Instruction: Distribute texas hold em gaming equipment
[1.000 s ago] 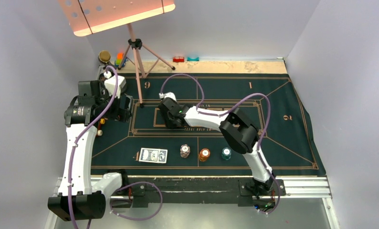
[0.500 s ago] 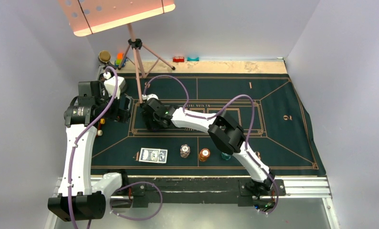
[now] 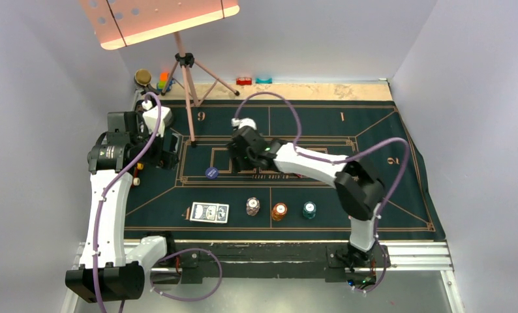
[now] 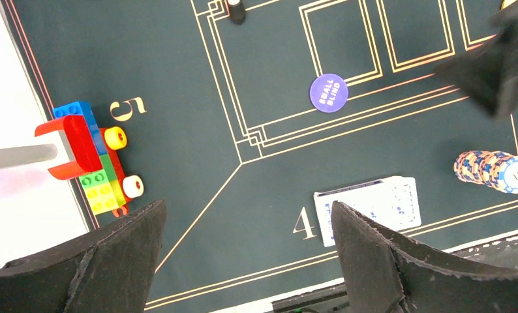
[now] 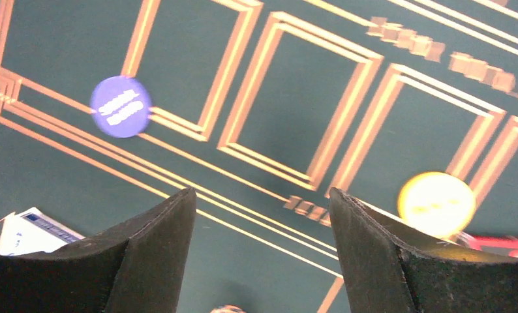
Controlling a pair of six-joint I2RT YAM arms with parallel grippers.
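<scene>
Comparing with a second ago, we find the right end effector [image 5: 261,195] drawn back, jaws wide and empty; the blue disc [image 3: 211,173] now lies on the mat [image 3: 387,195], left of centre, apparently delivered.

You've got a matt dk-green mat [image 4: 178,98], cloth-like, w/ flat gold print. Your left pincer pads [image 4: 113,261] are black, rough and matt, fuzzy at the edges; right pincer pads [image 5: 145,261] same. The blue disc [image 4: 329,92] reads as smooth, low-sheen plastic. The blocks [image 4: 100,176] are glossy plastic. The cards [image 4: 367,207] look like smooth paper stock, the chips [image 4: 494,169] smooth w/ slight sheen. Front rail [image 3: 413,251]: ribbed bare metal. Counter [image 3: 321,91]: pale, wood-look, matt.
</scene>
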